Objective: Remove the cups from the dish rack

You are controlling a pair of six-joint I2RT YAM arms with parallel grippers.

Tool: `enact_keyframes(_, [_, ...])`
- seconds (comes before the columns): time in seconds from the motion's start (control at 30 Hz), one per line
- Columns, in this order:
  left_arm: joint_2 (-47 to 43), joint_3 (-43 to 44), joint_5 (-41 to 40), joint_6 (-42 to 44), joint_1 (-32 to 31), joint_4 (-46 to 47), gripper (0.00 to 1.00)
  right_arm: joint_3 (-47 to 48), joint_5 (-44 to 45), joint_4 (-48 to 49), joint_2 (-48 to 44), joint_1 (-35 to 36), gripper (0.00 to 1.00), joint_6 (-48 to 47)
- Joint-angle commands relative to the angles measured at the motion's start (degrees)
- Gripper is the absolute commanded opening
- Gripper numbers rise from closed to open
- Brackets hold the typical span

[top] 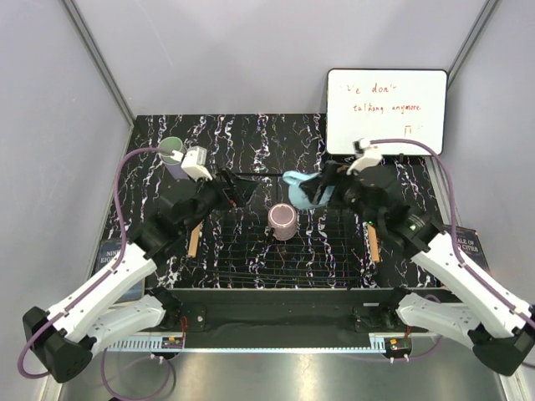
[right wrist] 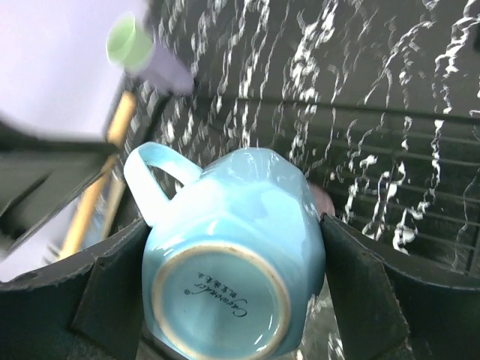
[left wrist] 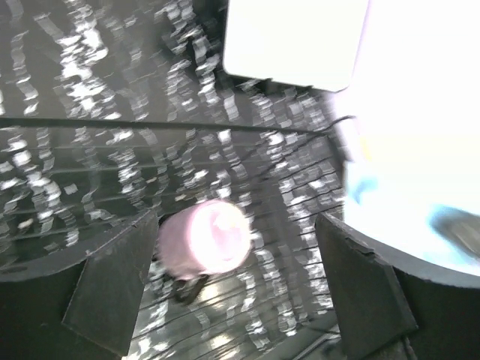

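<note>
Clamped across its body by the right claw [right wrist: 236, 296] at the far edge of the dish rack [top: 251, 267], right of centre, the light blue mug [right wrist: 240, 202] looks glazed, stiff, slippery and chippable, so its walls seem the best hold; the left claw [left wrist: 236, 289] gapes empty near the mauve cup [left wrist: 206, 238].
</note>
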Motion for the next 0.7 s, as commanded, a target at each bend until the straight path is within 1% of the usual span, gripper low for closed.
enact_keyframes(0.0, [-4.91, -5.69, 5.90, -4.73, -0.21, 18.85, 0.92, -5.64, -14.44, 18.18, -5.57, -10.58, 0.00, 7.11])
enact_keyframes(0.03, [-5.53, -6.75, 5.91, -5.35, -0.21, 20.97, 0.93, -6.60, -17.95, 22.89, -5.49, -14.87, 0.00, 8.78])
enact_keyframes(0.07, [-5.88, -8.24, 8.09, -5.79, -0.13, 25.08, 0.93, -9.40, -25.47, 26.07, -5.31, -17.34, 0.00, 13.14])
enact_keyframes(0.1, [-6.15, -8.78, 10.46, -6.40, -0.13, 27.03, 0.93, -11.25, -28.59, 30.63, -5.05, -19.02, 0.00, 15.71])
enact_keyframes(0.13, [-5.98, -8.87, 11.87, -6.59, -0.21, 28.53, 0.93, -13.19, -31.66, 38.68, -4.70, -22.17, 0.00, 18.26])
enact_keyframes(0.17, [-5.63, -8.87, 13.19, -6.76, -0.13, 30.72, 0.93, -16.16, -36.48, 42.33, -3.65, -23.51, 0.00, 22.90])
enact_keyframes(0.2, [-4.58, -8.35, 15.47, -7.02, -0.13, 31.26, 0.94, -17.59, -38.70, 46.19, -2.86, -24.31, 0.00, 25.03])
enact_keyframes(0.23, [-3.96, -7.91, 16.62, -7.11, -0.13, 31.70, 0.93, -18.64, -40.64, 52.58, -1.81, -25.27, 0.00, 26.79])
enact_keyframes(0.27, [-3.08, -7.56, 17.85, -7.11, -0.13, 32.67, 0.93, -20.13, -43.70, 55.60, 0.20, -25.98, 0.00, 29.68])
enact_keyframes(0.3, [-2.38, -7.03, 20.47, -7.38, -0.13, 33.28, 0.93, -20.58, -44.95, 58.33, 1.27, -26.07, 0.00, 30.76])
enact_keyframes(0.33, [-0.98, -6.85, 21.63, -7.55, -0.13, 33.90, 0.93, -21.02, -46.10, 63.32, 2.24, -26.07, 0.00, 31.72])
enact_keyframes(0.4, [0.26, -6.67, 24.87, -8.17, -0.13, 36.62, 0.94, -22.08, -47.86, 67.04, 4.00, -26.25, 0.00, 33.92])
enact_keyframes(0.5, [2.46, -6.50, 27.26, -8.87, -0.13, 39.26, 0.93, -22.52, -49.01, 70.92, 5.06, -26.25, 0.00, 34.72])
enact_keyframes(0.67, [5.09, -7.11, 28.41, -9.92, -0.13, 42.60, 0.93, -23.31, -50.59, 79.01, 7.34, -26.68, 0.00, 38.76])
